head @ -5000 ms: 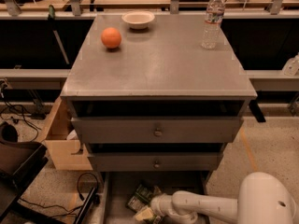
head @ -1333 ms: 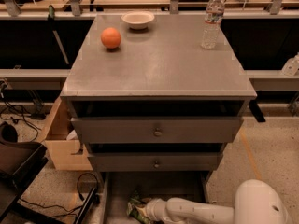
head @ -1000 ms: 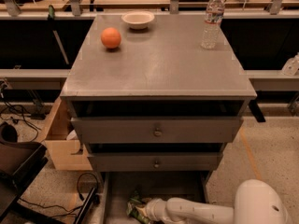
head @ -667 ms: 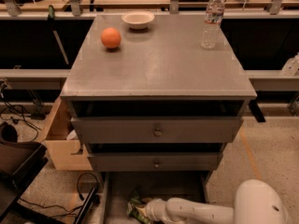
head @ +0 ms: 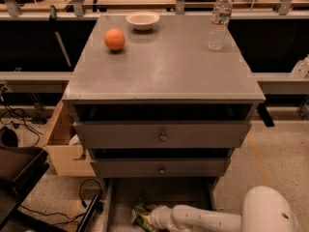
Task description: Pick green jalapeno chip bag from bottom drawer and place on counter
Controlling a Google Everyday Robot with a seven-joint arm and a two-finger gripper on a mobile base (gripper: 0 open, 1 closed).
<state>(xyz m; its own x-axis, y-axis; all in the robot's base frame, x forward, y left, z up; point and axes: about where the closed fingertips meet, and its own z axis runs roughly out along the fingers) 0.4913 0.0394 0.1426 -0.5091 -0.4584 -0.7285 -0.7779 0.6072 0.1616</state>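
Note:
The green jalapeno chip bag (head: pixel 140 215) lies crumpled on the floor of the open bottom drawer (head: pixel 120 197), at the lower edge of the camera view. My white arm reaches in from the lower right, and the gripper (head: pixel 148 218) is right at the bag, mostly hidden behind the wrist. The counter (head: pixel 164 66) is the wide grey top of the cabinet above. The two knobbed drawers above the bottom drawer are pushed in.
On the counter stand an orange ball (head: pixel 115 39) at the back left, a white bowl (head: pixel 142 20) behind it and a water bottle (head: pixel 219 21) at the back right. A cardboard box (head: pixel 63 146) and cables (head: pixel 19 120) lie left of the cabinet.
Five seconds ago the arm's tip was further right in the drawer; it has reached left onto the bag. Over the last second nothing has visibly moved.

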